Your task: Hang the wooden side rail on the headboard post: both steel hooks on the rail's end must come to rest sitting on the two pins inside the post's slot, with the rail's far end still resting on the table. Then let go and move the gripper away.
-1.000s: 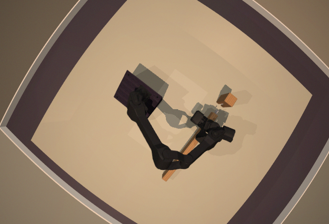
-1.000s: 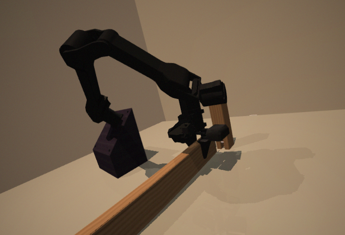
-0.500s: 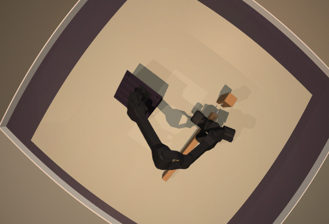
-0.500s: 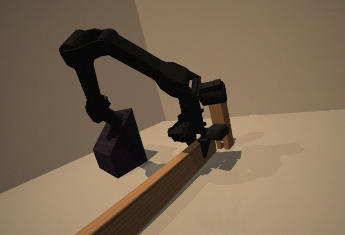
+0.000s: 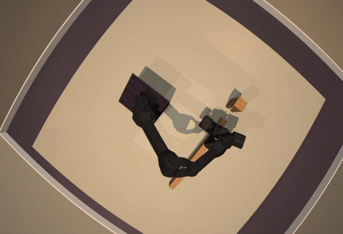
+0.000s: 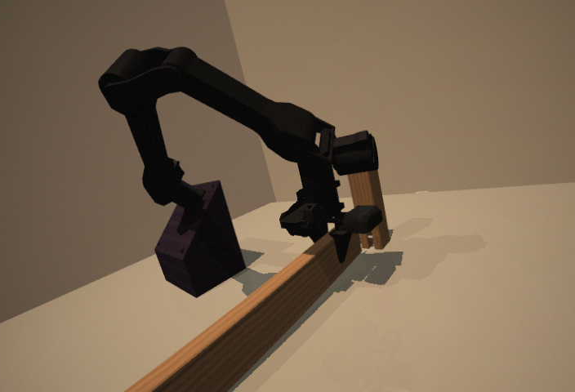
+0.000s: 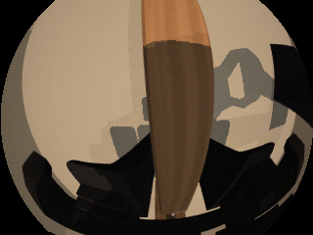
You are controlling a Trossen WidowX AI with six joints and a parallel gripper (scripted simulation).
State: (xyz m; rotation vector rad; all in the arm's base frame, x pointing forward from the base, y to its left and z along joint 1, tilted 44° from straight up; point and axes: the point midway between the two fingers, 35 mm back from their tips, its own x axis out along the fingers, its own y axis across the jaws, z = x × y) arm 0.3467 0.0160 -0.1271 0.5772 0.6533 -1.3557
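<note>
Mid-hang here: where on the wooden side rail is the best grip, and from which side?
Grip the wooden side rail near its hook end, from above, fingers across its narrow width. The gripper is shut on it there now, just short of the headboard post, so the far end can stay on the table.

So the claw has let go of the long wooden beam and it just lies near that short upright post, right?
Not quite. The claw is shut on the beam, gripping it near the end by the upright post; the exterior view shows this. The rest holds.
</note>
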